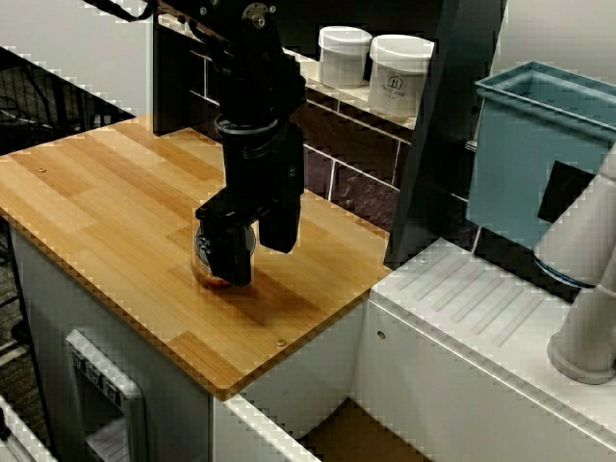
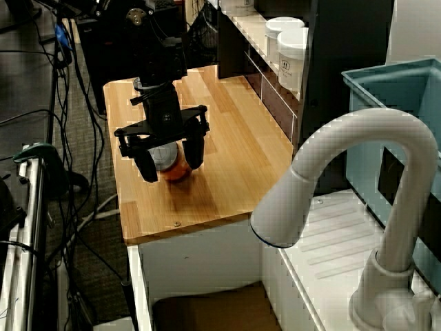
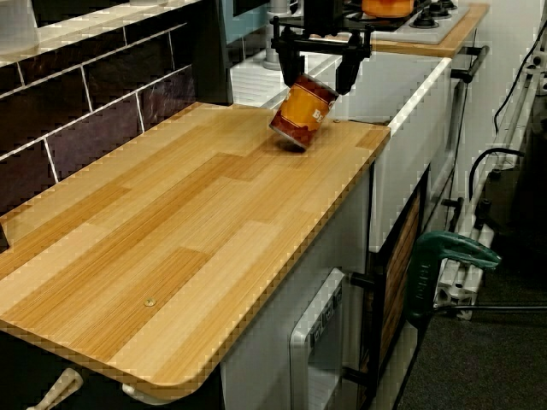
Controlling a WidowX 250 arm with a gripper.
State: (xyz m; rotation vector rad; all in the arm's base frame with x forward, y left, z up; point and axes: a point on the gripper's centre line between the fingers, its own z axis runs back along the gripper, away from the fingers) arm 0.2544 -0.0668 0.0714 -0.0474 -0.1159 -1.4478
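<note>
An orange-labelled can (image 3: 303,115) leans on its lower edge on the wooden counter (image 3: 171,231), its top toward the arm. My black gripper (image 3: 316,77) comes down from above with one finger on each side of the can's upper end, shut on it. In the high side view the gripper (image 1: 252,248) hides most of the can (image 1: 207,274); only its orange base and part of its silver lid show. Seen from behind the faucet, the can (image 2: 178,171) sits between the fingers of the gripper (image 2: 171,162), near the counter's sink-side end.
Two white jars (image 1: 345,53) (image 1: 399,72) stand on the tiled ledge behind the counter. A black post (image 1: 443,135) rises at the counter's corner. Beyond it are a ribbed white drainboard (image 1: 481,308), a blue bin (image 1: 539,154) and a white faucet (image 2: 358,172).
</note>
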